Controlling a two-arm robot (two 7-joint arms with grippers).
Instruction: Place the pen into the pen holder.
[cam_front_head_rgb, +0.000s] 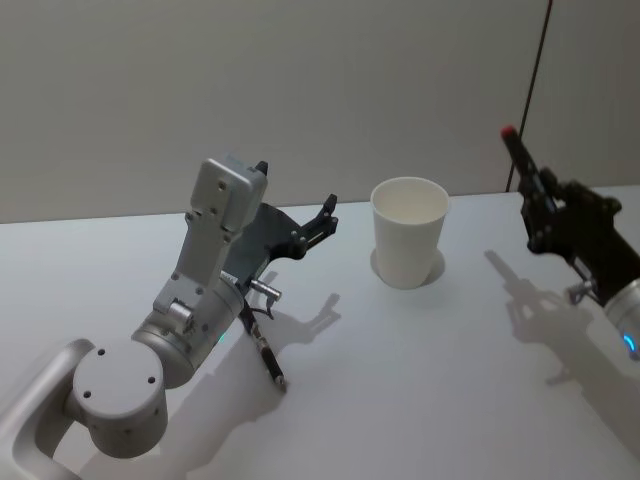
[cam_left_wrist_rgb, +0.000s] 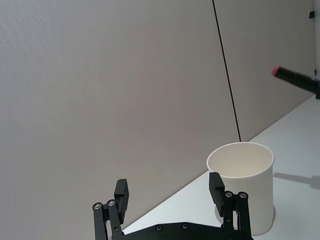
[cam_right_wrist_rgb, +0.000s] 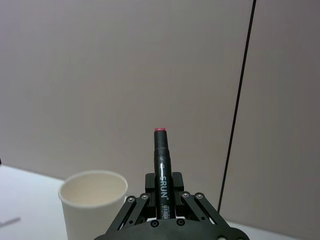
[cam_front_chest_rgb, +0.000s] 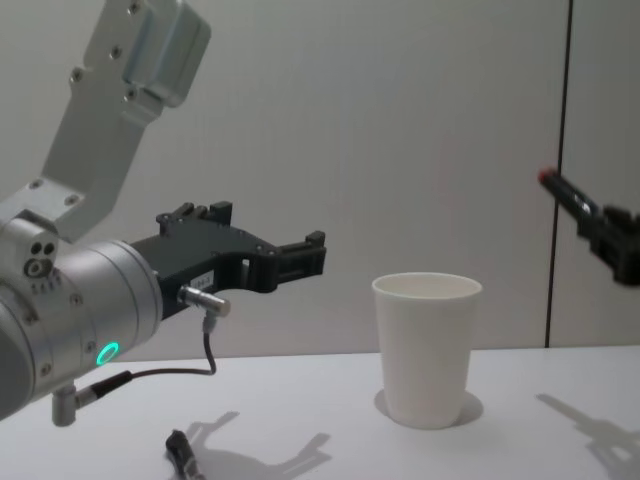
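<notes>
The pen (cam_front_head_rgb: 520, 155) is black with a red end and points up and back from my right gripper (cam_front_head_rgb: 536, 192), which is shut on its lower part, raised to the right of the pen holder. In the right wrist view the pen (cam_right_wrist_rgb: 161, 157) stands between the closed fingers (cam_right_wrist_rgb: 176, 182). The pen holder (cam_front_head_rgb: 408, 232), a white paper cup, stands upright at the back middle of the table, its inside visible. My left gripper (cam_front_head_rgb: 297, 188) hovers open left of the cup, holding nothing, with the cup (cam_left_wrist_rgb: 242, 185) just beyond one finger.
The white table (cam_front_head_rgb: 420, 380) meets a plain grey wall close behind the cup. A black cable (cam_front_head_rgb: 265, 350) loops from my left gripper back to its arm. A thin dark vertical line (cam_front_chest_rgb: 560, 170) runs down the wall on the right.
</notes>
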